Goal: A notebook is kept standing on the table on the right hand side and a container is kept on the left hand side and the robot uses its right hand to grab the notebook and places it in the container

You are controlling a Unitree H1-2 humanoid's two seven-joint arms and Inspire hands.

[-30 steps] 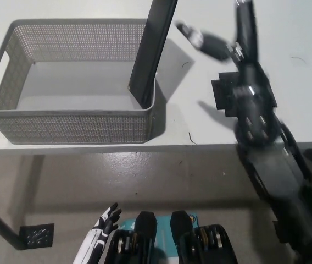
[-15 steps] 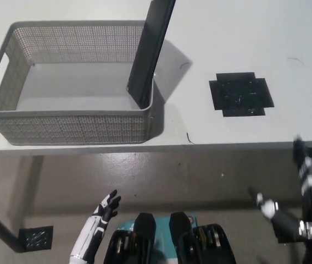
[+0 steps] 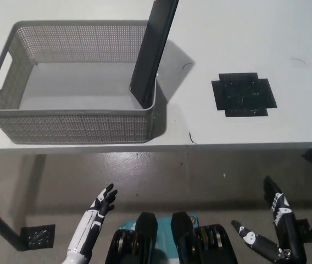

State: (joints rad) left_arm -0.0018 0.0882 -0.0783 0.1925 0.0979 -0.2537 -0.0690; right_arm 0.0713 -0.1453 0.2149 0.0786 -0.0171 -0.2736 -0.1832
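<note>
Well above the empty, spread-fingered black right hand (image 3: 277, 236), a flat, dark, slab-like notebook (image 3: 153, 52) stands tilted inside the perforated grey container (image 3: 73, 127); white left hand (image 3: 98, 212) likewise splayed and empty

One head camera looks steeply down over the table (image 3: 244, 38).

A white table (image 3: 266, 33) filled the upper half of the view, its front edge running straight across. A black cross-shaped mat (image 3: 243, 97) lay flat on its right part. Below the edge spread a glossy grey floor (image 3: 161, 181) with soft reflections, and a small dark perforated plate (image 3: 37, 236) sat at lower left.
</note>
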